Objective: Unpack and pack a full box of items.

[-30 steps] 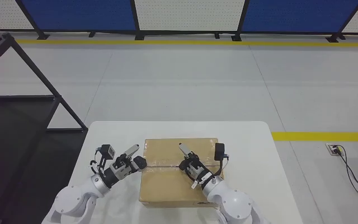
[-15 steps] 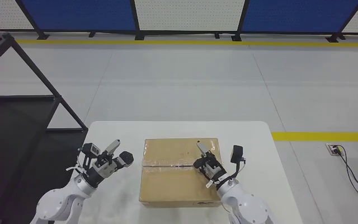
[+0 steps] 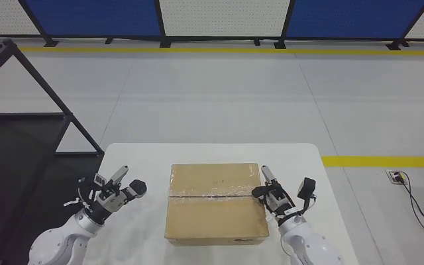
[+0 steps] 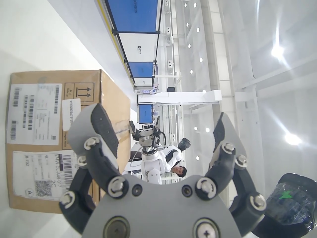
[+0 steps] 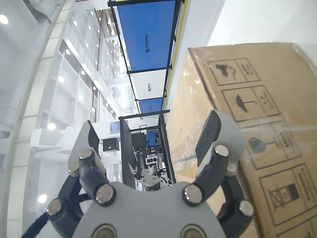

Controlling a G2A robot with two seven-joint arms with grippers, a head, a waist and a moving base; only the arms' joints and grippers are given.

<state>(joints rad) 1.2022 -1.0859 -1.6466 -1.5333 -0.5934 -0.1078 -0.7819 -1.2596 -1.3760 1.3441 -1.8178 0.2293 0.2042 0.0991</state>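
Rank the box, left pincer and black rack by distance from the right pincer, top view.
1. box: mid-table, right beside the right pincer.
2. left pincer: across the box, off its opposite side.
3. black rack: off the table, out beyond the left pincer.

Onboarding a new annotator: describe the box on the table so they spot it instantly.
Find the white table at the bottom of the top view. At its middle sits a brown cardboard box, shut, between the left tool and right tool. Only it is brown, with clear tape across its top seam.
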